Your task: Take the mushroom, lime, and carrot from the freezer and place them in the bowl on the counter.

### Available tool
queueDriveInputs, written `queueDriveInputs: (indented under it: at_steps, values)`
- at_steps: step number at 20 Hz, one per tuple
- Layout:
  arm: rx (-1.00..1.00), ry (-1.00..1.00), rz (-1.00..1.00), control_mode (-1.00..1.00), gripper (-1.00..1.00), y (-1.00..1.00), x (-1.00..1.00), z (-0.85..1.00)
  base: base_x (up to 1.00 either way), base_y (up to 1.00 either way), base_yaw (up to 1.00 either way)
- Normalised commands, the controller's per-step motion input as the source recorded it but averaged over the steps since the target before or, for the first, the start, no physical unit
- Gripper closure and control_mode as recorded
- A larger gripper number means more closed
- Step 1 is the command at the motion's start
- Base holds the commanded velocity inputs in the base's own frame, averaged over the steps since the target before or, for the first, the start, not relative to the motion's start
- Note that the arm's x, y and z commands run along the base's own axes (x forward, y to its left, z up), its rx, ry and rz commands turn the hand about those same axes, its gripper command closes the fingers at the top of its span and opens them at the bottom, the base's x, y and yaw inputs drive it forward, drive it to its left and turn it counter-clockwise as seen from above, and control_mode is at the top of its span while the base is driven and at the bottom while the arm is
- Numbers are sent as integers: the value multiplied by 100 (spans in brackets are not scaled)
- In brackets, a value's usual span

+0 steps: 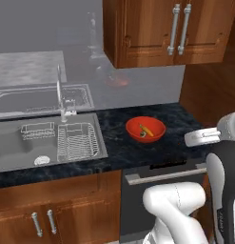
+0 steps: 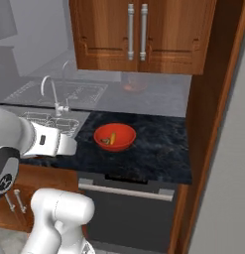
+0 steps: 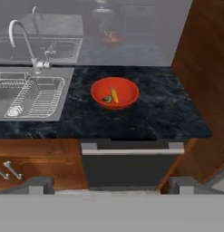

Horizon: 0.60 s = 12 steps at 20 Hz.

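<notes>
Gripper fingertips (image 3: 111,185) sit at the bottom of the hand view, spread wide apart with nothing between them, well back from the bowl (image 3: 114,93). That red-orange bowl rests on the dark marbled counter (image 3: 168,115), right of the steel sink (image 3: 27,93) with its wire draining rack (image 3: 38,95) and faucet (image 3: 25,41). Inside the bowl lies the orange carrot (image 3: 114,94), with a small dark lump touching it on the sink side; whether that is the lime or the mushroom cannot be told. Below the bowl runs a dark appliance front with a pale handle bar (image 3: 131,148). Wooden wall cabinets (image 1: 171,31) hang above the bowl.
</notes>
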Motion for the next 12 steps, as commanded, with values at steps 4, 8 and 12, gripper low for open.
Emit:
queueDriveInputs:
  at_steps: [4,8,12]
  values:
    - [0,0,0,100,-100,0,0,0,-100,-37,-2]
    - [0,0,0,100,-100,0,0,0,-63,-69,-7]
    - [0,0,0,100,-100,0,0,0,-18,-94,-6]
